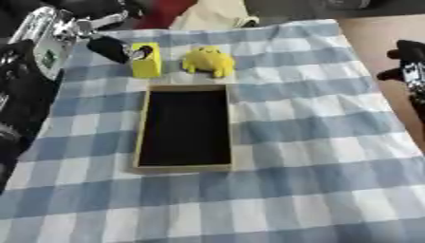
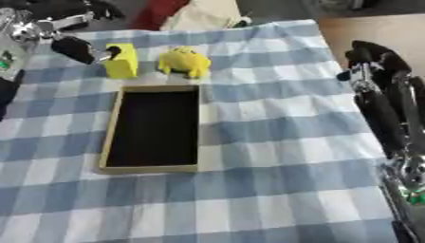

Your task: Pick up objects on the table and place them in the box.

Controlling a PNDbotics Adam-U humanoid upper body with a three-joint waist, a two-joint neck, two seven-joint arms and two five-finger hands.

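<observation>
Nearest: blue-and-white checked tablecloth (image 1: 315, 156) over most of the work surface, empty at the near end, a few soft folds.

Right side, mid-depth: right hand (image 2: 375, 59) at the cloth's right edge, over the bare tan tabletop (image 2: 369, 28). Black, with silver at the joints. Fingers point up and to the left in the view, apart and fairly straight, nothing between them. The forearm runs back toward the lower right corner. In the left eye view only its dark tip shows at the right border.

Centre: box (image 1: 141, 142), a shallow rectangular tray with tan walls and a black floor, long side running near to far. Nothing lies in it. It sits flat on the cloth.

Just beyond the box's far end, two yellow things, both on the cloth, outside the box:
- yellow block (image 1: 146, 60), upright, rectangular, just past the far left corner of the box. The dark thing at its upper face is a fingertip of the left hand.
- yellow soft toy (image 1: 209, 60), rounded and lumpy, just right of the block, near but apart from it; close to the box's far rim.

Far left: left hand (image 1: 110, 48) comes in from the upper left, black fingers reaching to the block. One dark fingertip lies against the block's upper left side. The fingers are spread, not curled round it. Silver arm parts behind it.

Far edge: red and cream cloth shapes beyond the table.
</observation>
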